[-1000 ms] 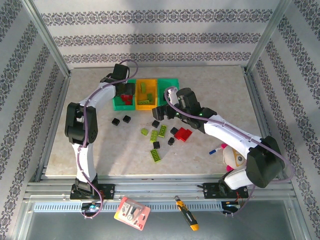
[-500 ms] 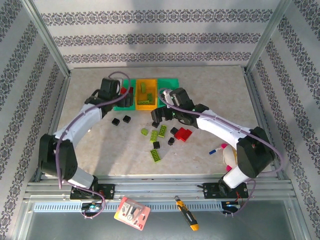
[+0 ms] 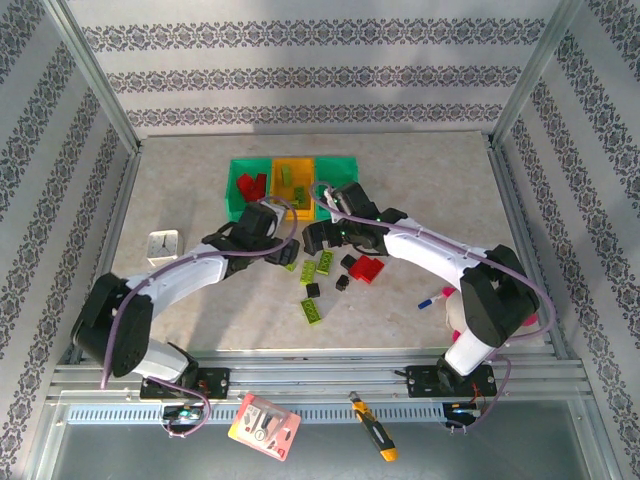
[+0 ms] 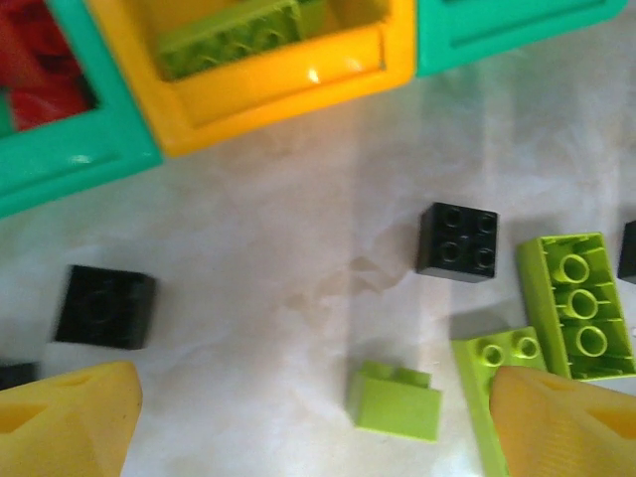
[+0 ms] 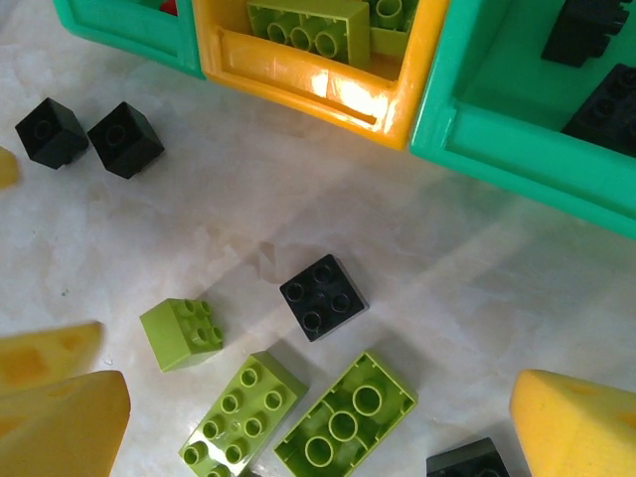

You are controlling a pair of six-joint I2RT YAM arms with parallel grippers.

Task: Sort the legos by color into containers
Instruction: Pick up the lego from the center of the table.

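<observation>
Left fingers [image 4: 62, 417] have swung from the bins [image 3: 233, 190] down over loose bricks [image 3: 313, 310] — spread empty, like the right fingers [image 5: 581, 427] alongside.

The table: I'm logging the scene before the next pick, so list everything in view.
containers: three joined, green-orange-green, far centre of table
red legos: some in left green bin; one clump loose mid-table
lime legos: some in orange bin; at least four loose
black legos: some in right green bin; several loose
clock: one, white, table's left
marker: one, blue, table's right
toy: one, white-pink, by the marker
card: one, red-white, front rail
tool: one, yellow-black, front rail
left claw: one, yellow, open above loose legos
right claw: one, yellow, open above loose legos
</observation>
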